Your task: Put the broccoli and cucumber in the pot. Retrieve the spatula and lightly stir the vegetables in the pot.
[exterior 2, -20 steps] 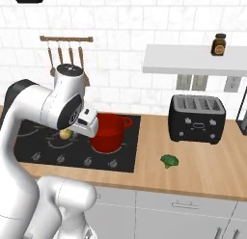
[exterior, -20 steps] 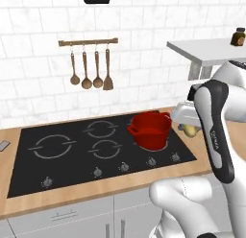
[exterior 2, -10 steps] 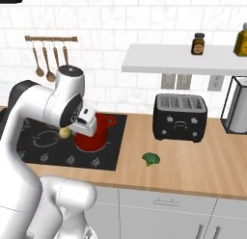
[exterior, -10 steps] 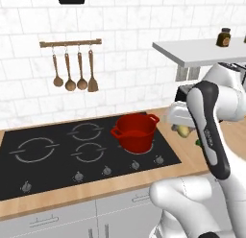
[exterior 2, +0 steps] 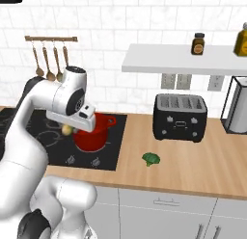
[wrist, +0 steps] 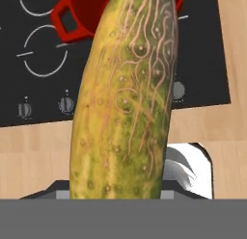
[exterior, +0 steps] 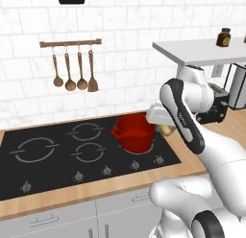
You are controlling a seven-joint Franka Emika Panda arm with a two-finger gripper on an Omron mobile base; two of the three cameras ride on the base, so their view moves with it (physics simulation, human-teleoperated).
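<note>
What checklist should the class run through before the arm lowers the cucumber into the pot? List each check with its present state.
1. Cucumber held in the claw: ok, it stands up from the claw in the hand view.
2. Pot upright on the cooktop: ok.
3. Cucumber over the pot's opening: not ok, its tip hangs beside the rim.
4. Pot holds nothing yet: cannot tell, the inside is barely seen.
5. Broccoli in the pot: not ok, it lies on the wooden counter in front of the toaster.
</note>
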